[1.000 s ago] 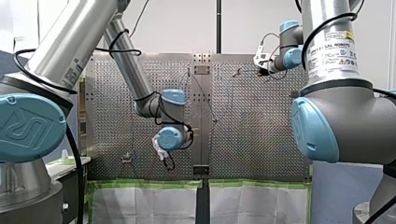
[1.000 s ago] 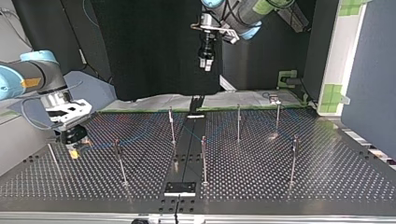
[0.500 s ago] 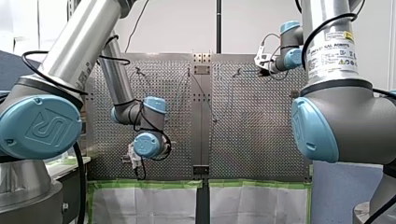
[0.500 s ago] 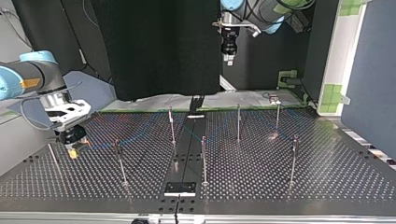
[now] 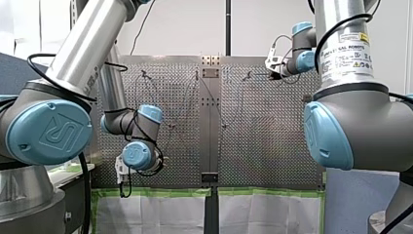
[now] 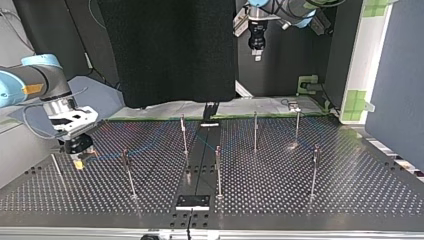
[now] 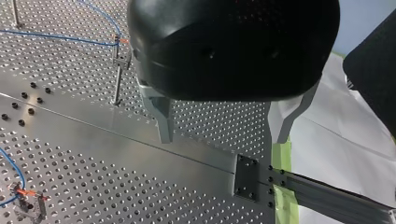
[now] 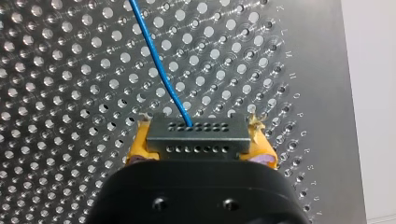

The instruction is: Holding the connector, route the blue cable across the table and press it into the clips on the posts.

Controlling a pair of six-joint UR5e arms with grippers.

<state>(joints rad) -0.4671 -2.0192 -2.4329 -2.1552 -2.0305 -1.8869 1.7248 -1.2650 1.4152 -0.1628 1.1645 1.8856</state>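
Starting in the front view, my left tool (image 5: 120, 169) hangs by the worktop's (image 5: 263, 146) near edge, my right tool (image 5: 274, 71) at its far end. In the top view, the right tool sits low at the left. Left wrist view: metal fingers (image 7: 161, 116) apart; the blue cable (image 7: 56, 36) meets a clip (image 7: 122, 41) on a post (image 7: 116, 79). Right wrist view: yellow pads (image 8: 137, 142) clamped on the grey connector (image 8: 196, 137), cable leading away.
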